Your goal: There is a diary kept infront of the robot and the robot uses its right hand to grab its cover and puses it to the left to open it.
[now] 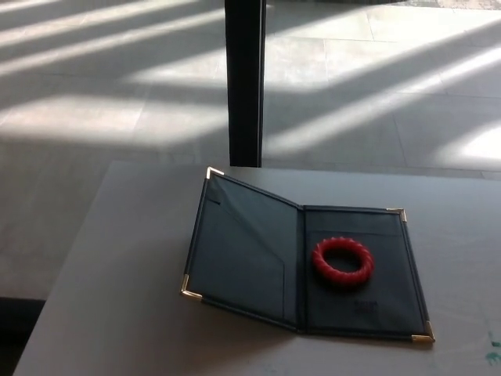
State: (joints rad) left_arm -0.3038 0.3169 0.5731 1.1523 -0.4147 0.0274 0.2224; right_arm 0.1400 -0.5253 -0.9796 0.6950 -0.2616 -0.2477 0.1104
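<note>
A dark diary [258, 258] with gold corner caps lies open on the grey table [117, 298]. Its left cover is raised at an angle from the spine, and its right half lies flat. A red twisted ring [343, 262] rests on the flat right half, near the spine. Neither of my hands shows in the head view.
A black vertical post [245, 78] stands on the tiled floor just behind the table's far edge. Bands of sunlight cross the floor. The table's left edge runs diagonally at the lower left.
</note>
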